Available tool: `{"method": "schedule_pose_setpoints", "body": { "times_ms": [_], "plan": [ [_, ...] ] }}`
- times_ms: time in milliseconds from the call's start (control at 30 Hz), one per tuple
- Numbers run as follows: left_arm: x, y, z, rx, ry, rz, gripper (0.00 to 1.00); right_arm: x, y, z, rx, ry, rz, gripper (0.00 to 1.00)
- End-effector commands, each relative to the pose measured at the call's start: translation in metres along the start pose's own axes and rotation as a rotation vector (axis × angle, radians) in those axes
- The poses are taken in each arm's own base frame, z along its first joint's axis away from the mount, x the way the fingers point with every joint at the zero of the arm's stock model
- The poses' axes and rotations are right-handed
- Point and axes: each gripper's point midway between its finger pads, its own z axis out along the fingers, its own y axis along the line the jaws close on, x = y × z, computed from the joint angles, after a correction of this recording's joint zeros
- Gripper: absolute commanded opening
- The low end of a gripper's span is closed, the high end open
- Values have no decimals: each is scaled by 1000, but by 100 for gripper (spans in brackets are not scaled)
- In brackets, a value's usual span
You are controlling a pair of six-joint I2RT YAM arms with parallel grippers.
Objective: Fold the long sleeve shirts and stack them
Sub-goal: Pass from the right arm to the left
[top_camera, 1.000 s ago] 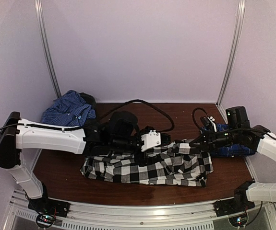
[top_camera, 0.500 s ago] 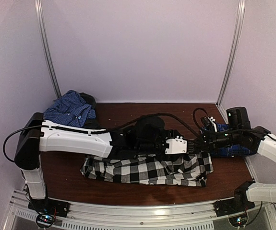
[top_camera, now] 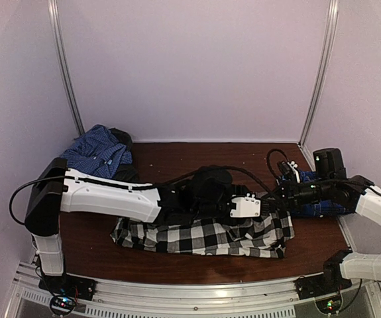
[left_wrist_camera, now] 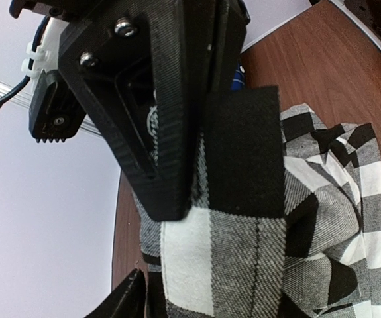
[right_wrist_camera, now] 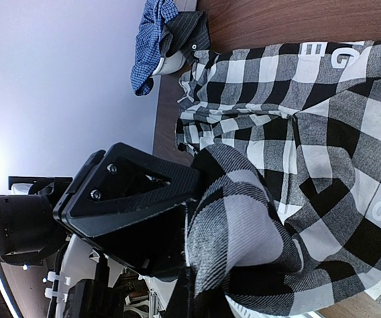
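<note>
Brown tabletop (top_camera: 243,156) bearing black-and-white check shirt (top_camera: 203,238), unfolded: right gripper (right_wrist_camera: 189,252) pinching it, left gripper (left_wrist_camera: 154,258) spread astride it; blue checked shirt (top_camera: 97,152) lying crumpled, well apart from both.

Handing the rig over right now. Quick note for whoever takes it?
Right claw: shut on a bunch of the black-and-white check shirt, at its right end.
Left claw: at the same bunch; grip unclear.
Check shirt lies crumpled at the front of the table; blue shirt heaped back left; blue cloth under the right arm.
Done: blue cloth under the right arm folded.
Left: fold the rest, stack.
</note>
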Motion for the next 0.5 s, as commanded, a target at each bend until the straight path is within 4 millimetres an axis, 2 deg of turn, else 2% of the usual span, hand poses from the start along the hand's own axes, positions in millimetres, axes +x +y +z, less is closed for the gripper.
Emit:
{"method": "schedule_pose_setpoints", "body": {
  "times_ms": [0, 133, 400, 467],
  "plan": [
    [-10, 18, -3, -87, -21, 0, 55, 3, 8, 0, -31, 5, -29, 0],
    [-11, 21, -3, -116, -20, 5, 52, 3, 7, 0, -30, 5, -30, 0],
    [-20, 20, -6, -123, -28, 8, 31, 2, 7, 0, -30, 3, -30, 0],
    [-20, 18, -6, -111, -25, 6, 22, 2, 8, 0, -32, 1, -32, 0]
  ]
}}
